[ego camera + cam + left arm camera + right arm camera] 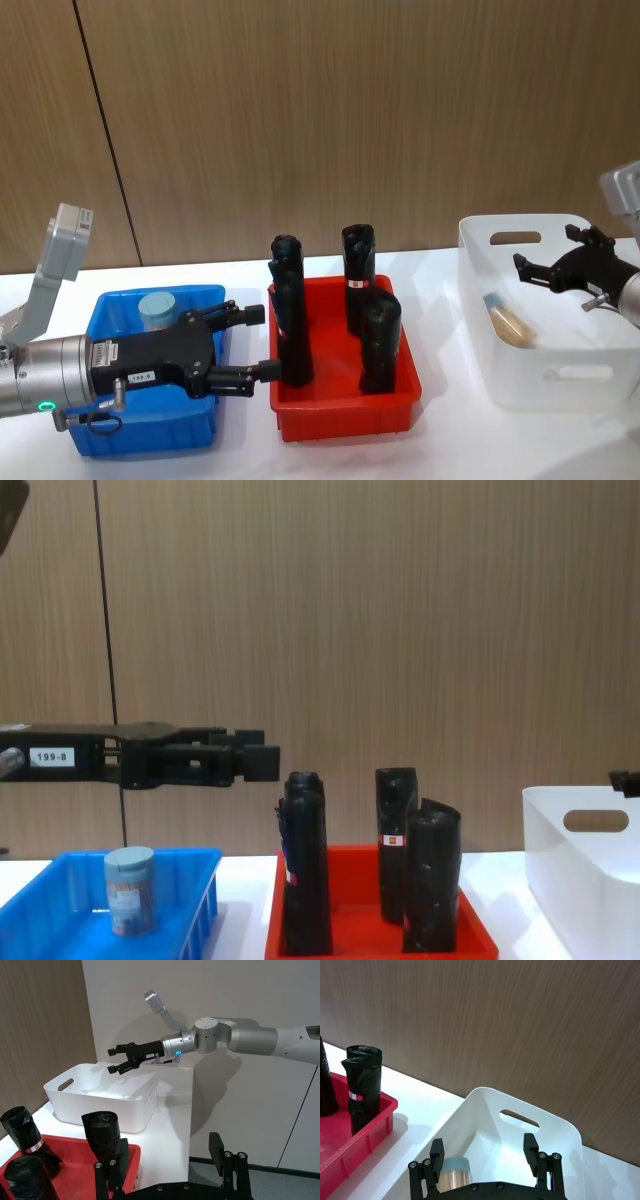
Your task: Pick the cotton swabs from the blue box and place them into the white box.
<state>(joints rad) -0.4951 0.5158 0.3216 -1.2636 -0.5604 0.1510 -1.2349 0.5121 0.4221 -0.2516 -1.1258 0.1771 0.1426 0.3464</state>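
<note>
Hovering with left gripper (258, 342) spread wide and empty above blue box (150, 438); leaving one jar of cotton swabs (157, 308) standing upright below and behind its fingertips. Holding right gripper (548, 250) parted, empty, over white box (560, 390), above second jar (507, 318) lying inside. Risking knocking the upright jar over if descending off-centre and clipping the lid

Left end effector (262, 342) and right end effector (546, 250), both spread wide.

Crate (150, 440) left, tray (345, 415) of upright packs (295, 320) middle, bin (560, 385) right.
</note>
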